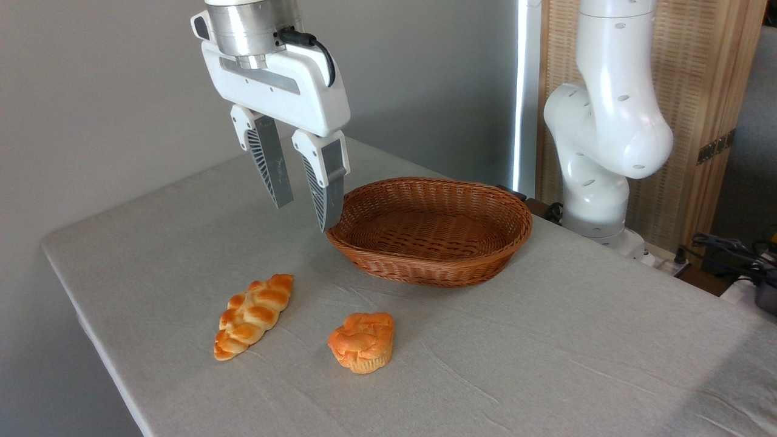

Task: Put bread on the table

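The bread (362,342), a small knotted golden-orange bun with a paler base, sits on the table (546,352), which is covered in a wrinkled light grey cloth. My gripper (305,216) hangs in the air above and behind the bun, beside the left rim of the basket. Its two grey fingers point down with a gap between them and nothing held.
A brown oval wicker basket (432,229) stands empty behind the bun. A long braided loaf (253,315) lies to the left of the bun. The arm's white base (601,133) rises at the back right. The table's left edge is near the loaf.
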{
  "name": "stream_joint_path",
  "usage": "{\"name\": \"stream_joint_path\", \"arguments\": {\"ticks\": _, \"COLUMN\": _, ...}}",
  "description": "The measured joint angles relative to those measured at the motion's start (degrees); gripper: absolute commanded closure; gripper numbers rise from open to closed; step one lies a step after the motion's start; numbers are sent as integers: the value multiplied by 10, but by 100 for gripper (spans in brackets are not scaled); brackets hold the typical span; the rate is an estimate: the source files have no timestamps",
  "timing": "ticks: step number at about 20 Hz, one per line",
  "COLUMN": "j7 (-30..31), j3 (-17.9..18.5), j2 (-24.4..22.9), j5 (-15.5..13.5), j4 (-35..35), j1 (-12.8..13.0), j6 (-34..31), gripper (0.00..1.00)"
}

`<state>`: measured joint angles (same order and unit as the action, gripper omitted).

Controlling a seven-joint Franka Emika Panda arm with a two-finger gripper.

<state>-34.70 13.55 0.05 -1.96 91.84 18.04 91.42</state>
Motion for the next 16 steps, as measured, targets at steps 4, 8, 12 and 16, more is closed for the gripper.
{"name": "stream_joint_path", "arguments": {"ticks": 4, "j7": -14, "j3": -51, "j2": 0, "j5": 0, "j4": -3, "j1": -59, "j6": -6, "gripper": 0}}
{"name": "stream_joint_path", "arguments": {"ticks": 8, "j7": -23, "j3": -73, "j2": 0, "j5": 0, "j4": -5, "j1": -80, "j6": -20, "gripper": 0}}
{"name": "stream_joint_path", "arguments": {"ticks": 12, "j7": -30, "j3": -80, "j2": 0, "j5": 0, "j4": -5, "j1": -81, "j6": -21, "gripper": 0}}
{"name": "stream_joint_path", "arguments": {"ticks": 16, "j7": -35, "j3": -91, "j2": 0, "j5": 0, "j4": -5, "j1": -92, "j6": -21, "gripper": 0}}
